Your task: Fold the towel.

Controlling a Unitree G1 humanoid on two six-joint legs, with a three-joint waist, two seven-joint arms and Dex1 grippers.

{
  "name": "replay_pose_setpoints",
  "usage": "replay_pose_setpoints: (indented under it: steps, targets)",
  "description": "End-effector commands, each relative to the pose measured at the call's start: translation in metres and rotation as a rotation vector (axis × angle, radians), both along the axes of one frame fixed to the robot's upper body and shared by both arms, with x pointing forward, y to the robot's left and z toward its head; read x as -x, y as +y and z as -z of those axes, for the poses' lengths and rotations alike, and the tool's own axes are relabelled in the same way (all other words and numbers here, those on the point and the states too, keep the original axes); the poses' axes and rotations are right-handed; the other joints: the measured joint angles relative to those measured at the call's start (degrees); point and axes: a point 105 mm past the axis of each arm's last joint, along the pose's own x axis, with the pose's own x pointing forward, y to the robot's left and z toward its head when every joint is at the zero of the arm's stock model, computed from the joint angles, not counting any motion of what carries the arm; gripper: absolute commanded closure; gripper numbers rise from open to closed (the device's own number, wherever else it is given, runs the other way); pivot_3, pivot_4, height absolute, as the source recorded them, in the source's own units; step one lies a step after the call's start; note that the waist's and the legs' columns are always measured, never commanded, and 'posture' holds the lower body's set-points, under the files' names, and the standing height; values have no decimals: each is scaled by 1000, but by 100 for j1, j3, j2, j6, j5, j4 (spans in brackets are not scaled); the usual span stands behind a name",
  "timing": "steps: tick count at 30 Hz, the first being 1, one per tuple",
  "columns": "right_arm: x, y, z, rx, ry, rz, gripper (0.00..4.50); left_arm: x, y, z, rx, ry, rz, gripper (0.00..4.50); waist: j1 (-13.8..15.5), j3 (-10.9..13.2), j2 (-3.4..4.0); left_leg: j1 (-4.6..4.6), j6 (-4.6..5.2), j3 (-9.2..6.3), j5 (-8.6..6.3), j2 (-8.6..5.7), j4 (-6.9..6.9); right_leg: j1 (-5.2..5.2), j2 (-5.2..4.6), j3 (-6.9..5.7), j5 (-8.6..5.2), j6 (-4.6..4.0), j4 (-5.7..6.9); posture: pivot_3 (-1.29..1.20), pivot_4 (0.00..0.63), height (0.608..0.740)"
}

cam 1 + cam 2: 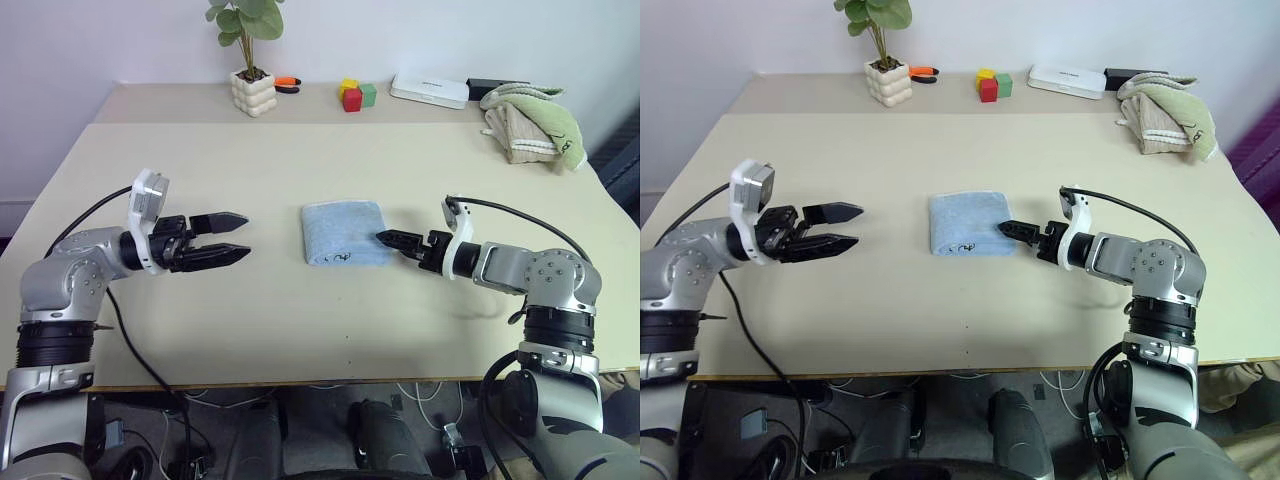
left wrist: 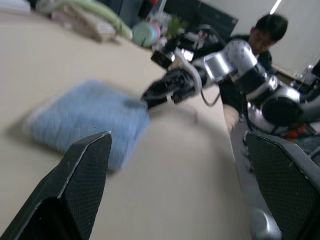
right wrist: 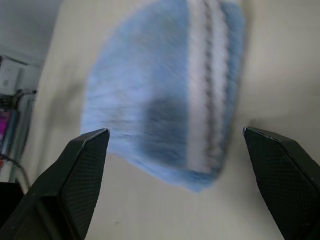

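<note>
Left eye view, left to right: left gripper (image 1: 232, 237) hangs level over bare table (image 1: 300, 310), fingers spread wide, empty, well apart from the towel (image 1: 344, 233). Towel sits mid-table as a small compact fold, dark print on its near edge. Right gripper (image 1: 388, 239) just beside the towel's right edge, tips low and aimed at it; the right wrist view shows those fingers wide apart with nothing between them. Cannot tell whether a tip touches the cloth.

Risks, as judged: the right tips are close enough that a sideways sweep could catch terry loops and drag the top layer open. A low pass by either arm could shove the whole bundle askew. The fold looks loose at its near edge and might spring up unpressed.

Surface: pale beige tabletop, matte, a seam running across toward the back. Along the far edge, a potted plant (image 1: 250, 80), small coloured blocks (image 1: 355, 95), a white box (image 1: 429, 89), a green-and-beige towel heap (image 1: 530, 122). White wall behind. Left wrist view shows a person (image 2: 262, 42) seated past the table.
</note>
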Motion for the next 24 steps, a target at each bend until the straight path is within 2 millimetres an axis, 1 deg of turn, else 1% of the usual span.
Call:
replay_pose_setpoints:
  steps: [1, 7, 15, 17, 18, 19, 23, 24]
  targets:
    - [-5, 5, -13, -26, -39, -15, 147, 4, -3, -7, 5, -39, 1, 152, -1, 0, 0, 0, 0, 0, 0, 1, 0, 0, 1, 0, 0, 0, 1, 0, 150, 740]
    - [-9, 16, -11, -67, -18, -28, 147, 4, -6, -10, 33, -30, -19, 152, -4, 0, 0, 0, 0, 1, 0, 2, 0, -1, 3, 0, 1, 2, 0, 0, 150, 740]
    - [-10, 31, -2, -119, 21, -49, 147, 1, -7, -14, 37, -47, -41, 152, -13, 0, 0, 0, 0, 1, 0, 3, 0, -1, 4, 0, 2, 3, 0, 0, 150, 740]
    - [-9, 35, 1, -130, 32, -53, 671, 0, -6, -14, 38, -51, -52, 0, -16, 0, 0, 1, 0, 1, 0, 3, 0, -1, 4, 0, 2, 3, 1, 0, 150, 740]
    - [-9, 37, 1, -141, 33, -57, 938, -1, -6, -14, 39, -51, -55, 0, -20, 0, 0, 1, 0, 1, 0, 4, -1, -2, 5, 0, 1, 3, 1, 0, 150, 740]
    - [-10, 39, 1, -148, 34, -57, 1367, -1, -6, -14, 39, -51, -58, 0, -24, 0, 0, 1, 0, 2, 0, 4, -2, -4, 5, 0, 2, 3, 1, 0, 150, 740]
    - [-12, 40, -2, -162, 29, -51, 3400, -3, -5, -14, 36, -50, -76, 0, -19, 1, 1, -3, 0, 4, 0, 4, -6, -10, 5, 2, 2, 3, 2, 0, 150, 740]
    - [-13, 39, -2, -159, 26, -48, 3848, -4, -5, -14, 38, -49, -81, 0, -17, 1, 1, -3, 0, 5, 0, 4, -5, -10, 5, 2, 2, 3, 2, 0, 150, 740]
